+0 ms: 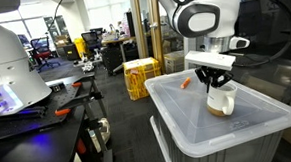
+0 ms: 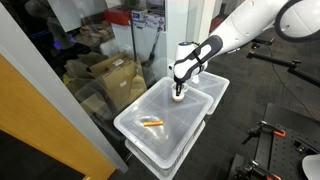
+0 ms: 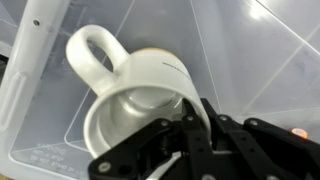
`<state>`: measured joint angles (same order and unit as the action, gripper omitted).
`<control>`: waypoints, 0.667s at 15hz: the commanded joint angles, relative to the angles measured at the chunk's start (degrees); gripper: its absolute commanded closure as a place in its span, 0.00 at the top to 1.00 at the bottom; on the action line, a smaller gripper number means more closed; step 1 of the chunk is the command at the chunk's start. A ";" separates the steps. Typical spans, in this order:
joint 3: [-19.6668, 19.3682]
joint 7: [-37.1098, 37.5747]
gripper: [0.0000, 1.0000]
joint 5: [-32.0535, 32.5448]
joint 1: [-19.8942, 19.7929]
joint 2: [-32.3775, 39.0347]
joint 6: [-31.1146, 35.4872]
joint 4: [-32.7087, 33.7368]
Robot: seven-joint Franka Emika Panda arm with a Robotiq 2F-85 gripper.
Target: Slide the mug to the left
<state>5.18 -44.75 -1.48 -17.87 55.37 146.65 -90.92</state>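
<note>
- Black Robotiq gripper point(image 3: 197, 116): its fingers converge tightly at the near rim of the mug point(image 3: 135, 92). They pinch the wall.
- White mug: the wrist view looks into its open mouth, and its loop handle point(image 3: 98, 50) points away from the fingers.
- In both exterior views the gripper point(image 1: 219, 85) point(image 2: 180, 91) hangs straight down over the mug point(image 1: 221, 103), which stands on the clear plastic lid point(image 1: 250, 121) of a storage bin.
- Small orange object point(image 1: 187, 84) point(image 2: 151, 122): it lies on the same lid point(image 2: 175, 135), well apart from the mug.
- White arm point(image 2: 245, 30): it reaches in from above.
- Yellow crates point(image 1: 140, 76): these stand on the floor behind the bin.
</note>
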 commanded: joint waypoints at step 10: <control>0.56 -1.09 0.03 5.33 4.08 2.37 -4.37 5.37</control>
<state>5.24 -44.77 2.66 -14.37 56.52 144.64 -88.26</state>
